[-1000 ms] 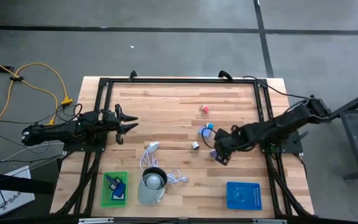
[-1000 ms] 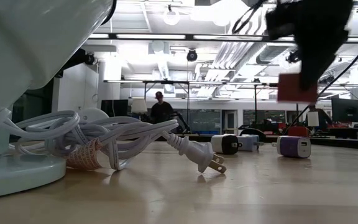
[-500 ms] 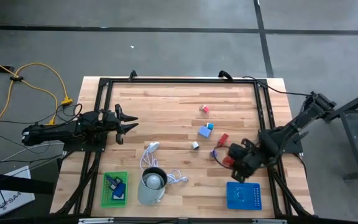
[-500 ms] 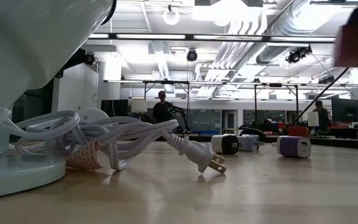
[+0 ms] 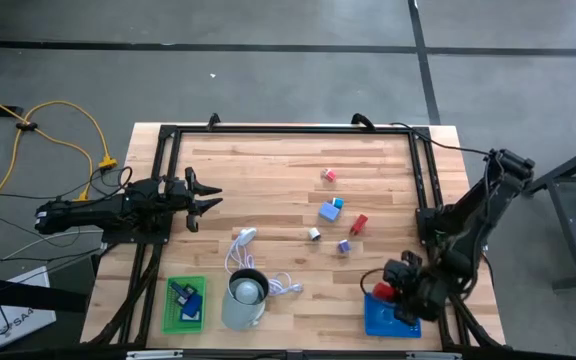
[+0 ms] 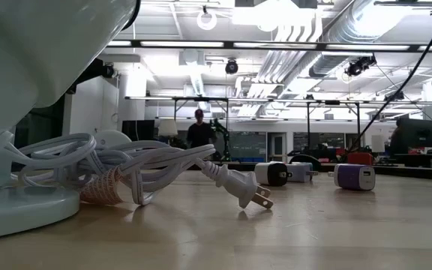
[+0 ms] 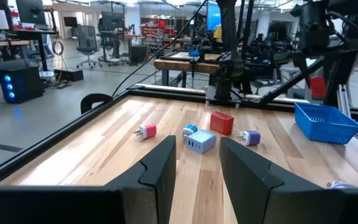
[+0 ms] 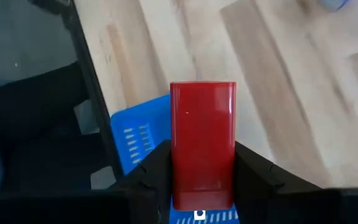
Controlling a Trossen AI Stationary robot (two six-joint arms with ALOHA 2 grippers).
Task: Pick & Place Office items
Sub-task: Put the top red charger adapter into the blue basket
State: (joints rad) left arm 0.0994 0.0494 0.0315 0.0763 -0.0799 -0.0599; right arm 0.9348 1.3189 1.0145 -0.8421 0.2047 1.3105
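- The left pincer [image 5: 208,200] hovered open and empty at the surface's [image 5: 268,165] left edge.
- Loose pieces lay mid-surface: pink plug [image 5: 329,175], blue charger [image 5: 330,211], second red block [image 5: 358,223], purple charger [image 5: 344,246].
- The right pincer [image 5: 385,291] clamped a red block [image 8: 202,142] above the blue tray [image 5: 392,318].

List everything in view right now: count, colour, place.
Table: 1, light wood, black frame around it.
Blue tray: 1, near right corner, under the right gripper.
Green tray: 1, near left corner, dark blue pieces inside.
Desk lamp: 1, pale grey-green, beside the green tray.
Coiled cable: 1, white, by the lamp.
Loose office items: 6 on the table centre-right; pink-white, bright blue, light blue, red, white, purple.
Red block: 1, held over the blue tray's edge.
Person: 1, far back in the room.
Left gripper: open, idle at the table's left edge.
Right gripper: shut on the red block.
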